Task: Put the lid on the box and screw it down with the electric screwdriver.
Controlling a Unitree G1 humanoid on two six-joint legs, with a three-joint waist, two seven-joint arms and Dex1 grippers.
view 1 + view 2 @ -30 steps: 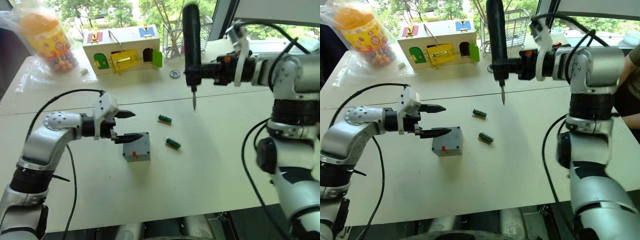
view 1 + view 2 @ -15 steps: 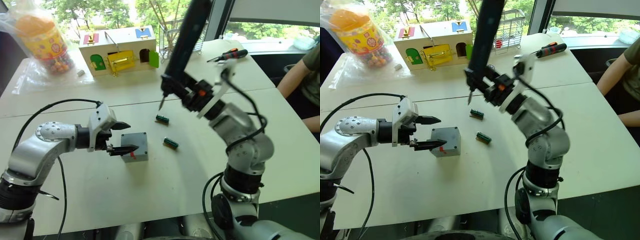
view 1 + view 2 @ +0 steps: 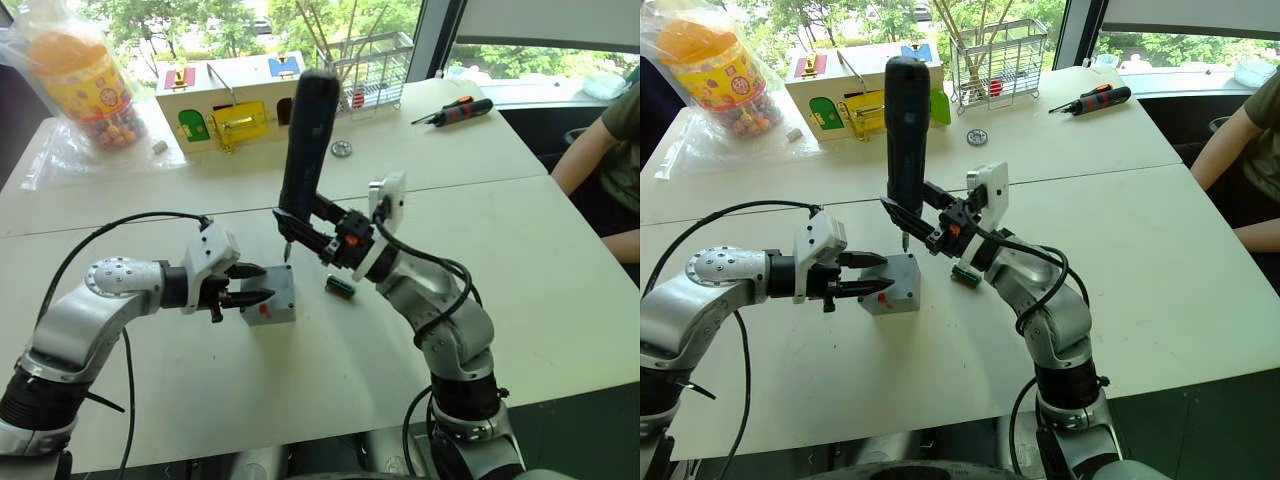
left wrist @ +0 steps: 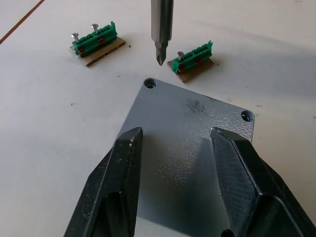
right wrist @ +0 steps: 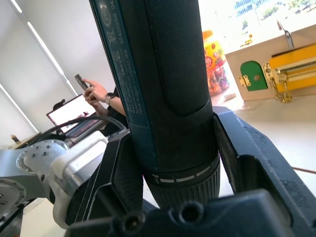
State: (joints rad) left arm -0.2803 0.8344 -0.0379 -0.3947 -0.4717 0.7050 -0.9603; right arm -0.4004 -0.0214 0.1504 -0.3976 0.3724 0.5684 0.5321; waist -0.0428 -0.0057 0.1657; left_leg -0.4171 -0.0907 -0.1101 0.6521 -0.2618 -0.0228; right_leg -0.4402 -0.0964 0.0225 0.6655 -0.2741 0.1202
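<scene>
the right gripper [image 3: 912,218] has swung the electric screwdriver [image 3: 906,130] in from over the table's far right part, so its bit now hangs just above the far corner of the lid [image 4: 190,148] on the box [image 3: 893,285]. the left gripper [image 3: 868,274] has closed in over that lid.

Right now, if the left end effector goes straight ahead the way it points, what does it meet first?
Probably the lid on the box: the open left end effector points across its top, fingers just above it. Whether they already touch is unclear.
</scene>
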